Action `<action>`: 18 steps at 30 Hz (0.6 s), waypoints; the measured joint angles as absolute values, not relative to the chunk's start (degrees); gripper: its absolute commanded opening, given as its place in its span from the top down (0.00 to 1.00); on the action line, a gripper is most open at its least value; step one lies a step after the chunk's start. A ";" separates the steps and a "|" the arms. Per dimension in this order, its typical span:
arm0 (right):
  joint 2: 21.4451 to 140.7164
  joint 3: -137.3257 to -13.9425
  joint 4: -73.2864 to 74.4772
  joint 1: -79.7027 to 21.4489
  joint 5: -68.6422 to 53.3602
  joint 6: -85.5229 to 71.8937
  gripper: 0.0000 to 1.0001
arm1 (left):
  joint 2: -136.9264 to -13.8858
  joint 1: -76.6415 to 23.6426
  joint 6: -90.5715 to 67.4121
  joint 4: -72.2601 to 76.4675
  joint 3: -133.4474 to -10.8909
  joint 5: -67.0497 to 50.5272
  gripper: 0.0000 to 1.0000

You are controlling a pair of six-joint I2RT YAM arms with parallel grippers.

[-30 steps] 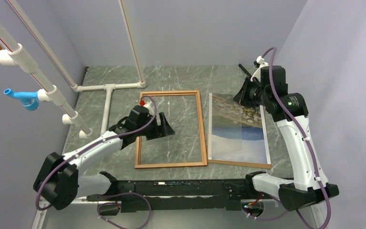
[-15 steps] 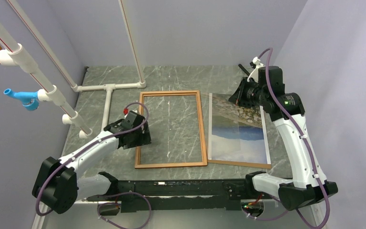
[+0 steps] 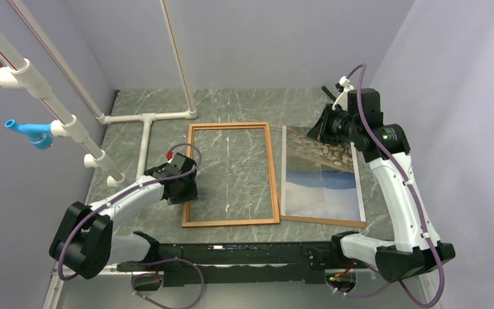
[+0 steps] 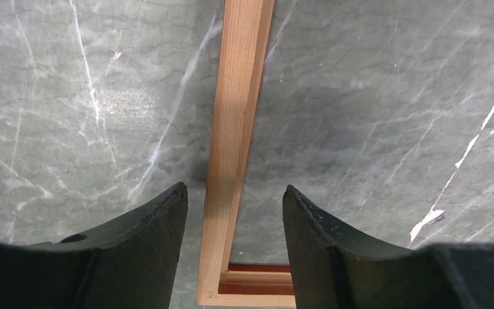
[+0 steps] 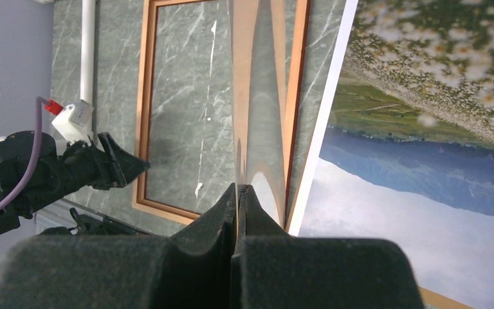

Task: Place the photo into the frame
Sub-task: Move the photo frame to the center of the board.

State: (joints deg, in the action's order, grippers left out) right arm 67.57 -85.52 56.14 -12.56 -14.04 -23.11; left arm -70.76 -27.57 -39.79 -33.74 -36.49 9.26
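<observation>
- The left gripper (image 4: 231, 193) hangs over the frame's (image 3: 230, 125) left rail, close to the near-left corner.
- Its jaws stand moderately open and straddle that rail. One finger (image 4: 161, 219) is on the outer side and the other on the inner side.
- In the left wrist view a strip of table (image 3: 231, 103) shows between each fingertip and the wood. The left gripper holds nothing, and whether the tips reach the tabletop cannot be told.
- The right gripper (image 5: 238, 188) is raised over the far end of the photo (image 3: 321, 180), near its far-left corner.
- Its fingers are pressed fully together on the edge of a thin clear sheet (image 5: 257, 116), which the right wrist camera sees almost edge-on. The sheet runs away from the fingertips above the frame's right rail.
- From above, the sheet shows only as a faint glint between the frame and the right gripper.
- The frame lies flat on the table, long sides running near to far, with bare marble showing inside it.
- The photo lies face up just to the right of the frame, with the meadow end far and the sky end near.
- It rests on a brown board (image 3: 325, 221), which shows along its near edge.
- The photo's left edge is just beside the frame's right rail. Whether the two touch cannot be told.
</observation>
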 measured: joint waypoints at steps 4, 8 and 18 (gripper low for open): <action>67.57 -85.54 56.14 -12.56 -14.09 -23.11 1.00 | -71.57 -27.57 -38.89 -33.50 -36.49 9.32 0.49; 67.70 -85.54 56.14 -12.56 -14.13 -23.11 1.00 | -71.85 -27.57 -37.91 -32.42 -35.86 9.10 0.57; 68.55 -87.83 55.75 -12.40 -19.88 -24.25 1.00 | -71.79 -27.53 -36.32 -31.18 -34.72 7.14 0.87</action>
State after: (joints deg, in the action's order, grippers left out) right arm 68.55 -87.83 55.75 -12.40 -19.88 -24.25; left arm -71.79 -27.53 -36.32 -31.18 -34.72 7.14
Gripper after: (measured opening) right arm 0.009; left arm 0.236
